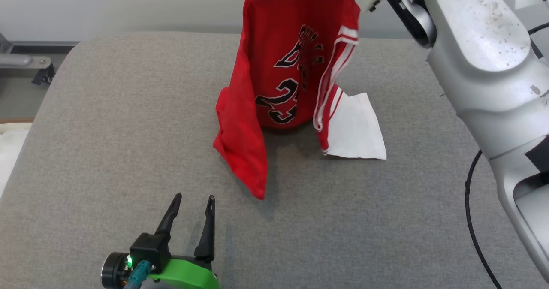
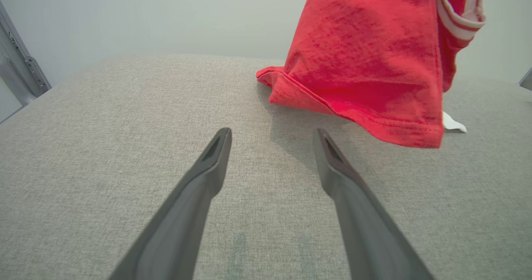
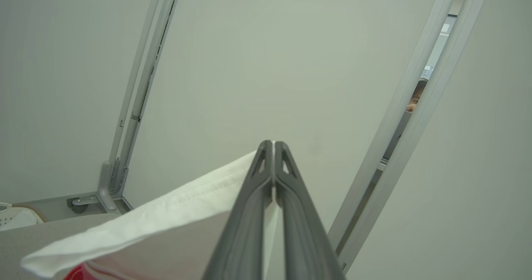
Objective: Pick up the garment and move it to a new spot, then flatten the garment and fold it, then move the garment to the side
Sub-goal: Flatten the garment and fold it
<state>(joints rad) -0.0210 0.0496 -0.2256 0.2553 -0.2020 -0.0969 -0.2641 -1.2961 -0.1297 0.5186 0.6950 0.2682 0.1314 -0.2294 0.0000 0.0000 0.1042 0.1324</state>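
Two dark fingers (image 3: 253,197) of the right gripper (image 3: 273,143) are pressed flat together, and a white edge of the garment (image 1: 283,66) is pinched between them, with a thin sliver of white showing in the seam between their tips. From that grip the white cloth runs down and to the left in the right wrist view, with a little red showing beneath it at the bottom edge.

Seen from the head, the garment is a red jersey with white striped trim and black lettering. It hangs from the top of that view, next to the pale right arm (image 1: 480,57), down onto the grey cloth-covered table (image 1: 107,130). Its lower part rests on the table a little far of the middle. A red fold trails toward the near left, and a white panel lies flat on the right.

At the near left, the left gripper (image 1: 194,198) has its two fingers spread wide with nothing between them. They point toward the far side, low over the table. The red hem lies just far and right of their tips, apart from them.

A black cable (image 1: 472,220) curves over the right part of the table. Beyond the far edge are a pale wall (image 1: 128,1) and, on the left, a metal frame (image 1: 25,61).
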